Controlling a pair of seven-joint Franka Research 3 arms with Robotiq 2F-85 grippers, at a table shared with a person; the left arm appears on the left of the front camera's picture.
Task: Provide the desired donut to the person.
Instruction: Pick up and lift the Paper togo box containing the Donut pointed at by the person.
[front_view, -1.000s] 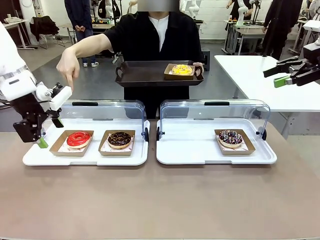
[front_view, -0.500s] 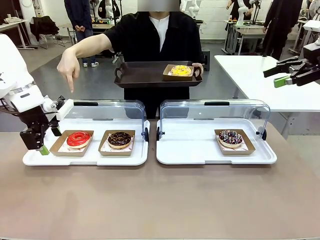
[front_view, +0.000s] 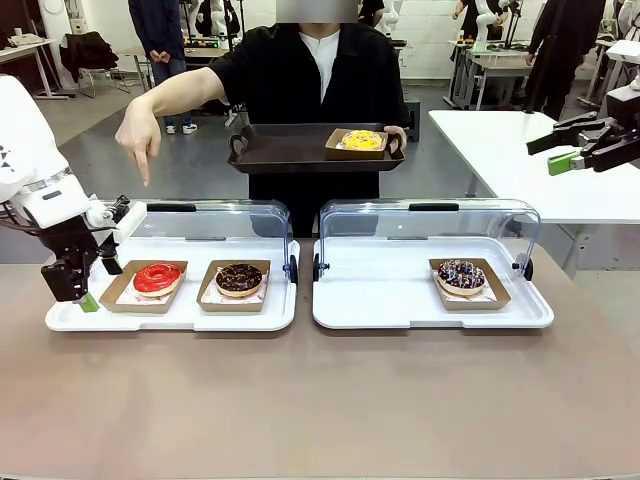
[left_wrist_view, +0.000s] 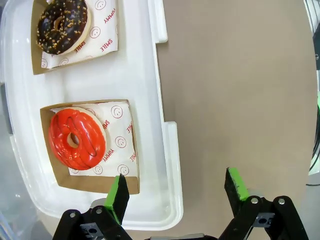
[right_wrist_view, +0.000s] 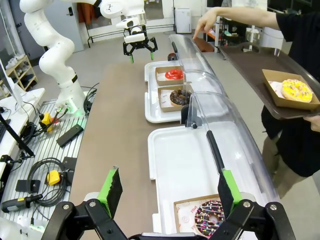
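Note:
The person (front_view: 305, 70) stands across the table and points a hand (front_view: 135, 135) down over the red donut (front_view: 157, 277) (left_wrist_view: 76, 139). Their other hand holds a dark tray (front_view: 285, 150) carrying a yellow donut (front_view: 362, 140). My left gripper (front_view: 97, 284) (left_wrist_view: 177, 189) is open and hangs low at the left end of the left white tray (front_view: 170, 315). One finger (left_wrist_view: 119, 192) is over a corner of the red donut's cardboard holder. The other is past the tray's rim. My right gripper (front_view: 570, 150) (right_wrist_view: 169, 192) is open, raised at the far right.
A chocolate donut (front_view: 239, 278) sits beside the red one. A sprinkled donut (front_view: 461, 274) (right_wrist_view: 212, 220) lies on the right white tray (front_view: 380, 300). Clear lids (front_view: 215, 220) stand open behind both trays. A white table (front_view: 520, 160) stands at the right.
My left gripper has come down and turned toward the left end of the tray, closer to the red donut. The person's pointing hand and my right arm hold still.

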